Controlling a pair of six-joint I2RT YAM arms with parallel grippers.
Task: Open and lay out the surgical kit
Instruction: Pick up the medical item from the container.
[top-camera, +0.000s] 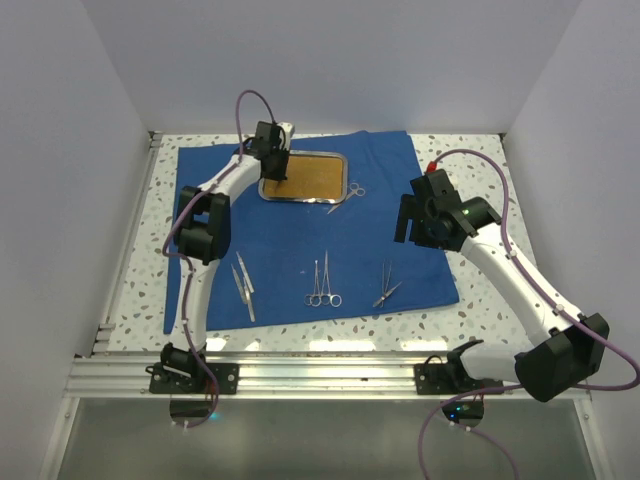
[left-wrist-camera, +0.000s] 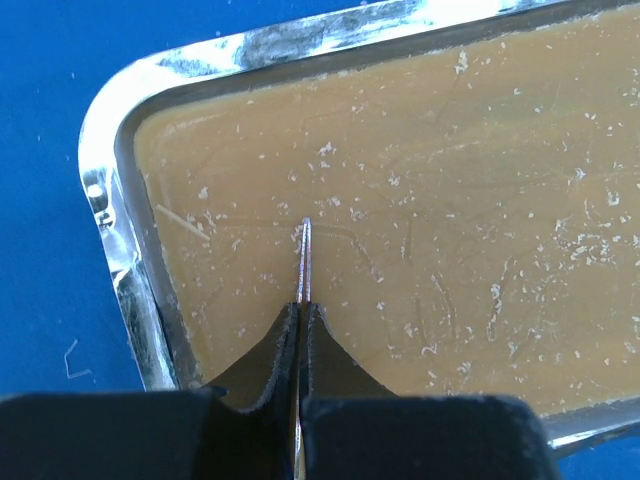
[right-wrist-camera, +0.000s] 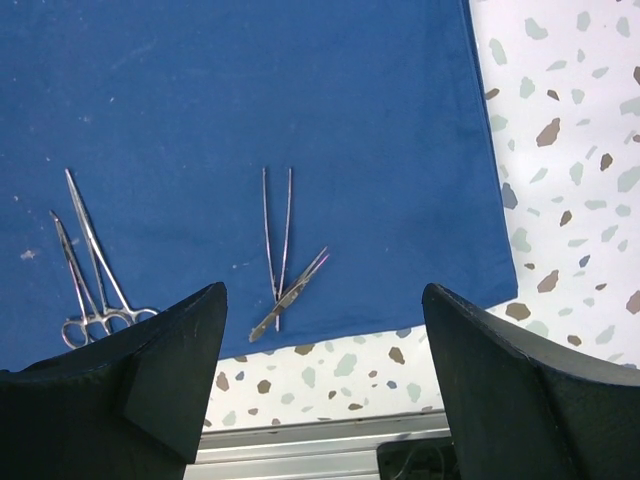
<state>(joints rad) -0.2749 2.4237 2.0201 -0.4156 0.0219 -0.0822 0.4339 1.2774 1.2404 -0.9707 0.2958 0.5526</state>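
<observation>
The royal-blue cloth (top-camera: 300, 235) lies spread flat on the table. The steel tray (top-camera: 303, 199) with an orange-brown inside sits at its far middle. My left gripper (top-camera: 275, 166) hangs over the tray's left end, shut on a thin silvery instrument (left-wrist-camera: 305, 262) whose tip points at the tray floor near the rim (left-wrist-camera: 108, 200). Scissors (top-camera: 347, 194) lie right of the tray. Tweezers (top-camera: 243, 283), two ring-handled clamps (top-camera: 323, 284) and more tweezers (top-camera: 386, 285) lie along the near cloth. My right gripper (top-camera: 412, 222) is open and empty above the cloth's right side, over the crossed tweezers (right-wrist-camera: 278, 240).
The speckled tabletop (right-wrist-camera: 570, 180) shows beyond the cloth's right and near edges. A metal rail (top-camera: 320, 375) runs along the near table edge. White walls enclose the left, far and right sides.
</observation>
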